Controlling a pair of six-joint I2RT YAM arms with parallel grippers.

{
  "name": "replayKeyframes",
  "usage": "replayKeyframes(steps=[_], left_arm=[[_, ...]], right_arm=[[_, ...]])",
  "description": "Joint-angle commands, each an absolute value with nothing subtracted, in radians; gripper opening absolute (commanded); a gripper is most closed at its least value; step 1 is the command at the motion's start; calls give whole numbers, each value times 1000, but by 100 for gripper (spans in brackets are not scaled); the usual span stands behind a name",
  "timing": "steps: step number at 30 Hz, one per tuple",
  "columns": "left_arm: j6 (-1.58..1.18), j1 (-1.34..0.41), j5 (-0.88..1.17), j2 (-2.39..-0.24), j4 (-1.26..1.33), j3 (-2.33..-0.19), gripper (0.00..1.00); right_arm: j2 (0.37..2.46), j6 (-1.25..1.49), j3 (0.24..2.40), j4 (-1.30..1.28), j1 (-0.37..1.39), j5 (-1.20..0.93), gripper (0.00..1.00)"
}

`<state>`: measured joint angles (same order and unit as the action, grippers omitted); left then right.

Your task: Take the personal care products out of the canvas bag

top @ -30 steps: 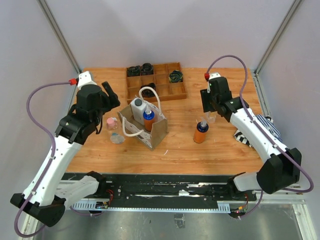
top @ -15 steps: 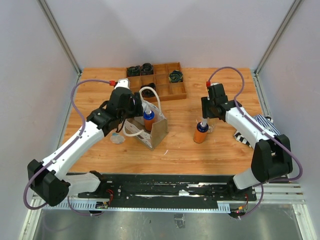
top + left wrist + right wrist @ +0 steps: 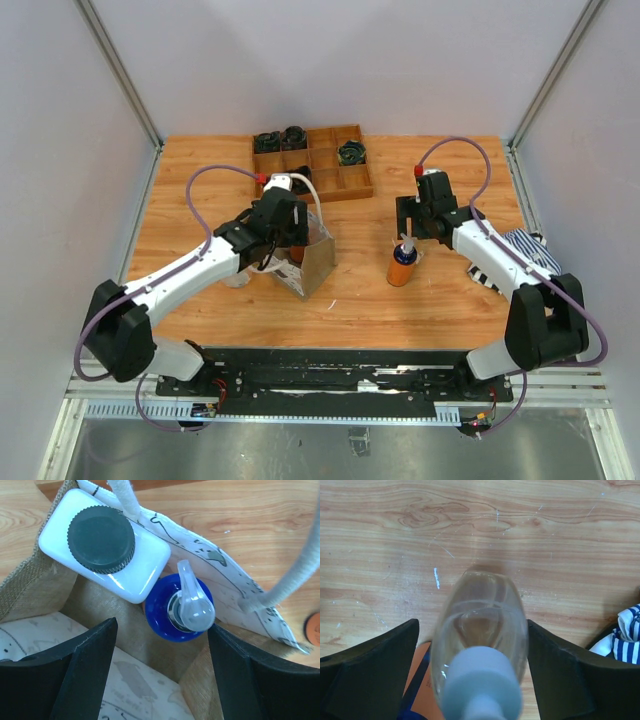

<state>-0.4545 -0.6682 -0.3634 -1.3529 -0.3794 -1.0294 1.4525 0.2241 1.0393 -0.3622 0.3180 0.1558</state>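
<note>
The canvas bag (image 3: pixel 318 262) stands on the table left of centre. My left gripper (image 3: pixel 290 236) hangs over its mouth. In the left wrist view my left gripper (image 3: pixel 162 675) is open above the bag's inside (image 3: pixel 125 680). Just ahead of it in the bag stand a blue pump bottle (image 3: pixel 165 620) and a white bottle with a black cap (image 3: pixel 102 540). My right gripper (image 3: pixel 472 670) is open on either side of a clear bottle (image 3: pixel 480 615), with small gaps at each side. The bottle stands on the wood beside an amber-orange bottle (image 3: pixel 402 270).
A wooden compartment tray (image 3: pixel 325 178) with black coiled rolls (image 3: pixel 350 152) sits at the back behind the bag. A blue-and-white striped cloth (image 3: pixel 530 250) lies at the right edge, close to my right arm. White rope handles (image 3: pixel 300 575) arch over the bag's mouth.
My left arm has swung right from the table's left side to over the bag. My right gripper has opened and let go of the clear bottle beside the orange one.
</note>
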Motion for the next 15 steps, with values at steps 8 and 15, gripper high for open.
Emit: replayKeyframes(steps=[8,15], left_arm=[[-459,-673,-454,-1477,-297,-1076,79],[-469,-673,-432,-1522,-265,-1079,74]], right_arm=[[1282,223,1063,-417,301,100,95],[1148,199,1107,-477,302,41,95]])
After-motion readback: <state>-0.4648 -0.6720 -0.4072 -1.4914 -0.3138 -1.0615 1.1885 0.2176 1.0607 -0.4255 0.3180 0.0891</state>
